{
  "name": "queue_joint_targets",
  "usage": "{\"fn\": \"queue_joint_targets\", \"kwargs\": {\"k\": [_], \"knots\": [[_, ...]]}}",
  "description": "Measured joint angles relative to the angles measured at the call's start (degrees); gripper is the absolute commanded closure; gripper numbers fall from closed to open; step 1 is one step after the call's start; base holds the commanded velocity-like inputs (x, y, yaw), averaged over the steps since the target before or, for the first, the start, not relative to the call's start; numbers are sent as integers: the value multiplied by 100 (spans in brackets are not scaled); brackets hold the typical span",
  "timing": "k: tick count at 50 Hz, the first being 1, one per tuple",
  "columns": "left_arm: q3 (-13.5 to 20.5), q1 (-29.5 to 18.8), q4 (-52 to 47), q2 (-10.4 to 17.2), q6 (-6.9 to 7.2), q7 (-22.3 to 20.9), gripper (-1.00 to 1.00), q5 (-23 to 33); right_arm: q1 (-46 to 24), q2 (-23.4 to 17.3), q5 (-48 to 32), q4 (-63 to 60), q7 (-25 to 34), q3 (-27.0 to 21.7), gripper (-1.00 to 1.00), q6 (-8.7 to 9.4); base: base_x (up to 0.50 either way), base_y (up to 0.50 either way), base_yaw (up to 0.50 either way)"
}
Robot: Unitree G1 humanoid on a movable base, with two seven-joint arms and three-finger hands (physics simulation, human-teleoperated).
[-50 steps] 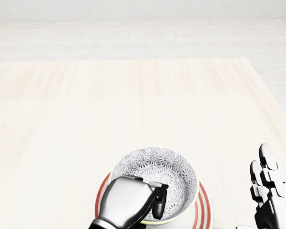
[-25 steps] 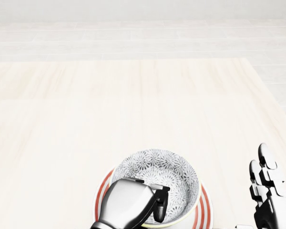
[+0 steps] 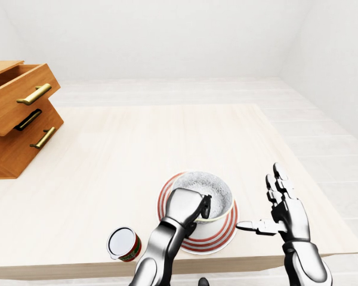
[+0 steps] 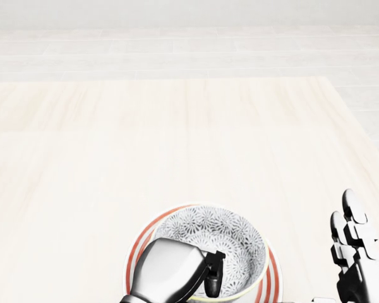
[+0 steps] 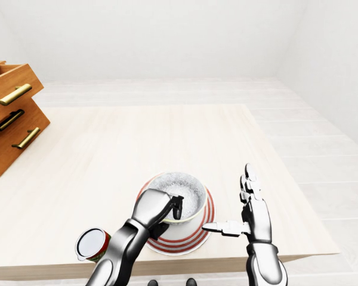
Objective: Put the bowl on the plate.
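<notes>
A white room holds a pale wooden table (image 3: 137,149), with a drawer unit (image 3: 21,116) at its left edge. The bowl (image 3: 207,185) sits within the striped plate (image 3: 228,228), close to the table edge at the bottom of the left-eye view. Whether its base is fully seated cannot be determined. The left hand (image 3: 187,205) clasps the bowl's rim, one finger hooked inside. The right hand (image 3: 284,208) is spread beside the plate, gripping nothing.

Hazards: withdrawing the hooked finger before it clears the rim may tip the bowl or drag bowl and plate towards the edge. The left forearm passes just beside a can (image 3: 122,244) and may knock it.
</notes>
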Motion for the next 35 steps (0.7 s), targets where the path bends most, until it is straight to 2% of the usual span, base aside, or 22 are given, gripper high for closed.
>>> {"fn": "queue_joint_targets", "kwargs": {"k": [7, 14, 23, 28, 35], "knots": [[-3, 4, -11, 10, 14, 14, 51, -16, -7, 0, -4, 17, -5, 10, -100, -9, 0, 0, 0], [-22, 8, -34, 12, 31, 24, 18, -49, -25, -6, -10, 42, -20, 26, -100, -12, 0, 0, 0], [-28, 21, -58, 21, 49, 66, 5, -51, -32, -17, -9, 76, -36, 47, -100, -30, 0, 0, 0], [-32, 34, -63, 30, 60, 79, -11, -41, -27, -21, -6, 88, -41, 56, -100, -44, 0, 0, 0], [-38, 53, -73, 42, 74, 82, -11, -39, -21, -25, -8, 114, -48, 68, -100, -69, 0, 0, 0]]}}
